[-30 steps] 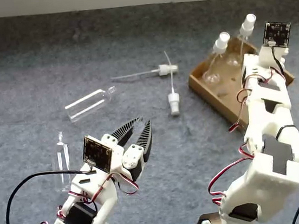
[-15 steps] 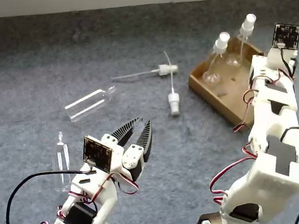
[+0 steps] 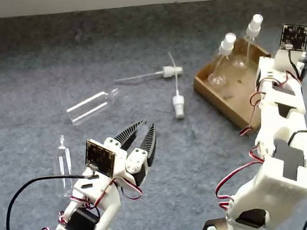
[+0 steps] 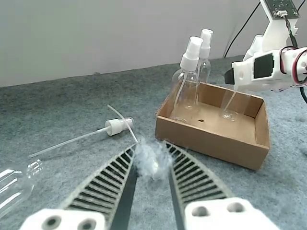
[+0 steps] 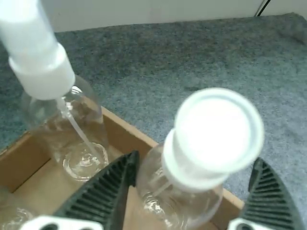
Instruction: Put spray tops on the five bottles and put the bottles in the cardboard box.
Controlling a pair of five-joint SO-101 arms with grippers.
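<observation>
Right gripper (image 5: 194, 163) hangs wide open, jaws either side of a clear, white-capped spray bottle (image 5: 213, 139) standing in the brown cardboard box (image 5: 120, 130). Left gripper (image 4: 149, 149) sits slightly parted around a small whitish object, a loose white spray top (image 3: 178, 105) lying just ahead.

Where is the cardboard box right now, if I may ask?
In the high view, the cardboard box sits at the table's right side, just right of a loose spray top.
</observation>
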